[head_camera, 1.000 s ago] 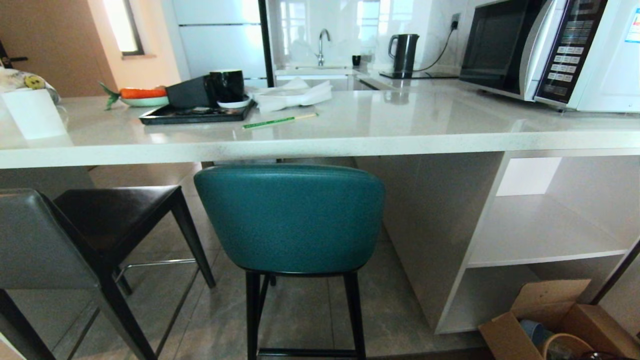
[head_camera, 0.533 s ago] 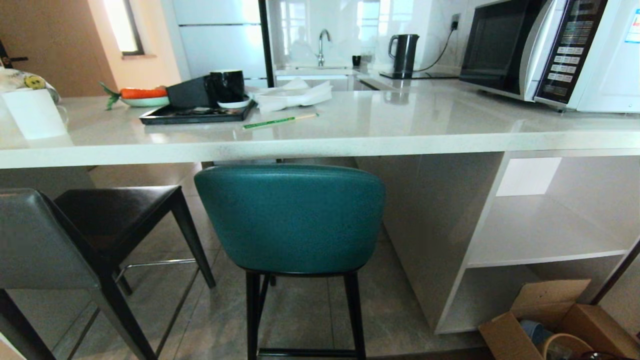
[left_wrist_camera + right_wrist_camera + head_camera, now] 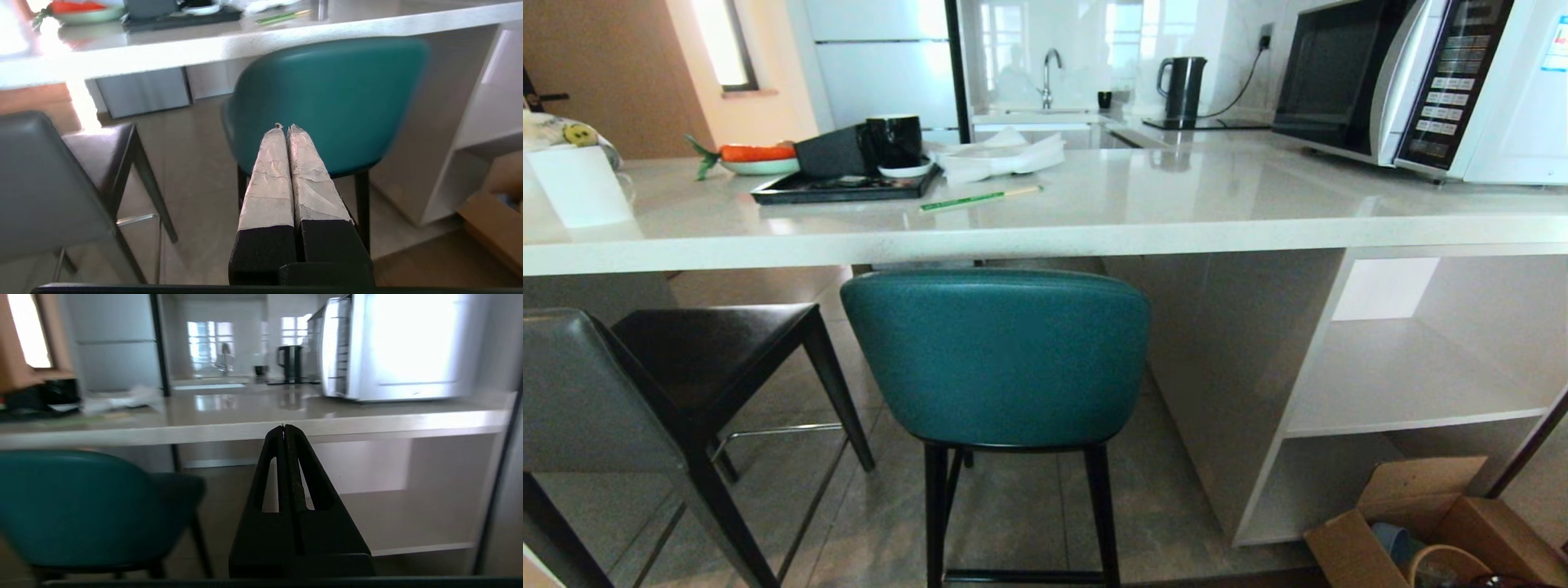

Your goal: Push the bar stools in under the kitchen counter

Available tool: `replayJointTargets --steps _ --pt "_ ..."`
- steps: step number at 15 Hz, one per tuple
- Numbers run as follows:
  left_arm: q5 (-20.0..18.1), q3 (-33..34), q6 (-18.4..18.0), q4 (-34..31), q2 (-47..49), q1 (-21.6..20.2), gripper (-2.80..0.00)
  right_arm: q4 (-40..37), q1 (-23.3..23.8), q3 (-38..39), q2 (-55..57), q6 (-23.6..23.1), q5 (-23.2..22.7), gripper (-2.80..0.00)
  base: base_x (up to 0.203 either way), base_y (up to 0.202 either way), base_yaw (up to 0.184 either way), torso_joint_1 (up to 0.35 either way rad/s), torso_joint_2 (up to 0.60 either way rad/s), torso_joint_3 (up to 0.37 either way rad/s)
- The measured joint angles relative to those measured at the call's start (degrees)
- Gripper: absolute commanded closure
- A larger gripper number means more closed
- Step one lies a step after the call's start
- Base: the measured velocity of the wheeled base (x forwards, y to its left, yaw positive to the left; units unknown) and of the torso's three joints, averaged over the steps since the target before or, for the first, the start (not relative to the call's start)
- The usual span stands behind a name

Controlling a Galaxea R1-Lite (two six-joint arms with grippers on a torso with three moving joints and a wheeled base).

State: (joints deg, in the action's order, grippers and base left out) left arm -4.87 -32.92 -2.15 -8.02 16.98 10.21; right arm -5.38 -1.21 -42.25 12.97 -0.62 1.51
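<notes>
The teal stool [image 3: 996, 359] stands at the counter [image 3: 1045, 233], its rounded back just below the white slab edge. The dark grey leather stool [image 3: 645, 384] stands at the left, angled and further out from the counter. Neither arm shows in the head view. In the left wrist view my left gripper [image 3: 285, 127] is shut and empty, short of the teal stool's back [image 3: 327, 94]. In the right wrist view my right gripper [image 3: 284, 426] is shut and empty, level with the counter edge [image 3: 367, 422], the teal stool [image 3: 81, 506] off to its side.
On the counter sit a black tray with a mug [image 3: 845, 184], a green pencil [image 3: 978, 197], napkins [image 3: 1001, 155] and a microwave [image 3: 1421, 82]. A white open shelf unit [image 3: 1405, 384] stands under the counter at the right, with a cardboard box [image 3: 1429, 531] on the floor.
The head view is unchanged; neither stool has moved.
</notes>
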Motion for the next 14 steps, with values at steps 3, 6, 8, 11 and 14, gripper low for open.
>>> replayJointTargets --steps 3,6,8,11,14 --pt "7.1 -0.8 2.2 0.4 -0.8 0.0 0.0 -1.0 -0.5 0.5 -0.5 1.6 -2.5 0.0 0.0 0.0 0.0 0.0 0.0 0.0" --pt "4.8 -1.6 1.6 0.6 -1.0 -3.7 0.0 -1.4 -0.6 0.6 -0.9 -0.2 -4.1 0.0 0.0 0.0 0.0 0.0 0.0 0.0" --pt "1.7 -2.2 1.7 0.4 -1.1 -4.3 0.0 -4.2 0.3 0.9 -2.3 -0.9 -5.8 0.0 0.0 0.0 0.0 0.0 0.0 0.0" --pt "4.1 -3.9 0.4 0.1 -1.2 -5.2 0.0 -9.7 1.2 1.0 -5.1 -1.3 -6.8 0.0 0.0 0.0 0.0 0.0 0.0 0.0" --pt "4.3 -3.9 1.4 0.1 -1.2 -5.5 0.0 -9.9 1.4 2.3 -6.3 -1.4 -6.9 0.0 0.0 0.0 0.0 0.0 0.0 0.0"
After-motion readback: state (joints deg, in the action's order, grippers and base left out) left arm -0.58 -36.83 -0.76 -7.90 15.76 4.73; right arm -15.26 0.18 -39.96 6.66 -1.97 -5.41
